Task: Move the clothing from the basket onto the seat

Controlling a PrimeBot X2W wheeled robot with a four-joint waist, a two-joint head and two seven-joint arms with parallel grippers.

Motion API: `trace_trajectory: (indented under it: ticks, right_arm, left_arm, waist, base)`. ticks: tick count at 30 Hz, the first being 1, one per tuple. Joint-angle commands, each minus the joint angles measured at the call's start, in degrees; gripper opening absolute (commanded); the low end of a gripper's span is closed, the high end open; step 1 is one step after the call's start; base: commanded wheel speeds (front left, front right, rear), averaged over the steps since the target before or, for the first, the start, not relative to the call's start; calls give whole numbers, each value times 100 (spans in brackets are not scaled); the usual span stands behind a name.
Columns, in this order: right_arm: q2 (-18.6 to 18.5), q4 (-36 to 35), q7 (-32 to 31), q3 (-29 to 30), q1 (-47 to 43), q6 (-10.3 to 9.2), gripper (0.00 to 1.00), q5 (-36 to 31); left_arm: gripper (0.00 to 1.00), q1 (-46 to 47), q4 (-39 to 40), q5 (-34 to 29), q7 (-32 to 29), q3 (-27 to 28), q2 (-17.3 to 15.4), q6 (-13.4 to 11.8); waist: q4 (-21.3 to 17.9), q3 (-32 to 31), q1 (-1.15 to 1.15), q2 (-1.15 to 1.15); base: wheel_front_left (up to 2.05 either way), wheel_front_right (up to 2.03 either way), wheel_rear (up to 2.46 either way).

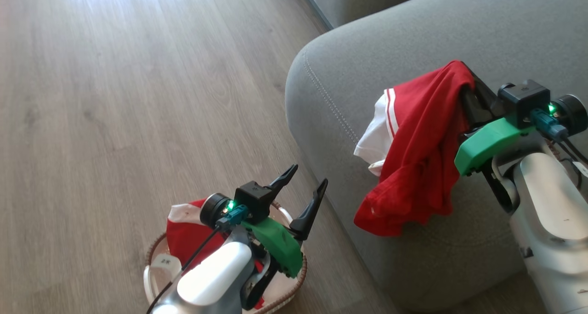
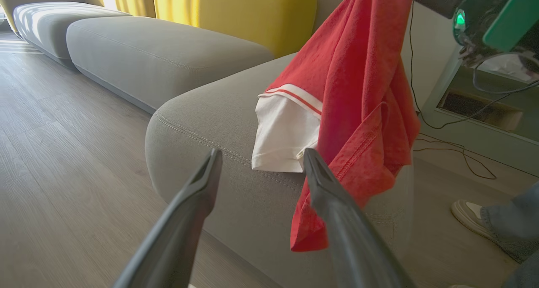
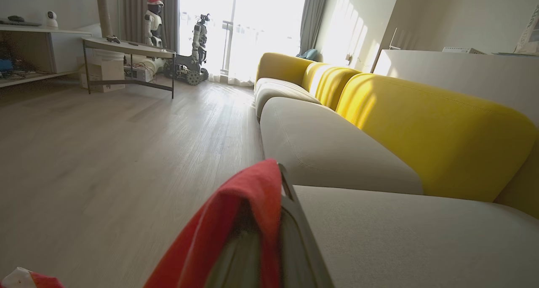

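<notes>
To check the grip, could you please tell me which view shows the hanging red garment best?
The head view: the whole red garment hangs from the shut right gripper. The left wrist view crops its top; the right wrist view catches one red fold.

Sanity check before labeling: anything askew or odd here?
Red clothing clamped in the right gripper dangles over the rounded front edge of the seat, not laid on top. A person's shoe stands close by. Nothing looks spilled or damaged.
</notes>
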State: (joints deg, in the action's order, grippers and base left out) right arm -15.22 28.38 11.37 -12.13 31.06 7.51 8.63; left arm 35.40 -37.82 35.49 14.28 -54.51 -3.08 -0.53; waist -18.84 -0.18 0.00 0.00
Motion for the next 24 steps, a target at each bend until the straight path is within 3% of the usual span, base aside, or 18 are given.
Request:
trace_trajectory:
  ticks: [1,8,13,24]
  right_arm:
    - [-46,-237,-25,-117,182,-2,0,15]
    - [-22,-87,-109,8,451,-2,0,42]
    - [-107,160,-198,98,1113,-2,0,169]
    - [-932,1060,-419,708,3089,-2,0,-31]
  left_arm:
    - [100,183,166,-60,72,218,-35,-16]
    - [100,228,253,-196,72,265,-9,-7]
    - [100,347,335,-353,72,297,-9,-40]
    - [100,569,719,-694,72,314,-127,-108]
  waist:
    - [-47,74,0,0]
    - [155,272,0,0]
    - [456,592,0,0]
    - [1131,1597,0,0]
  base:
    - [0,0,0]
    - [0,0,0]
    - [0,0,0]
    - [0,0,0]
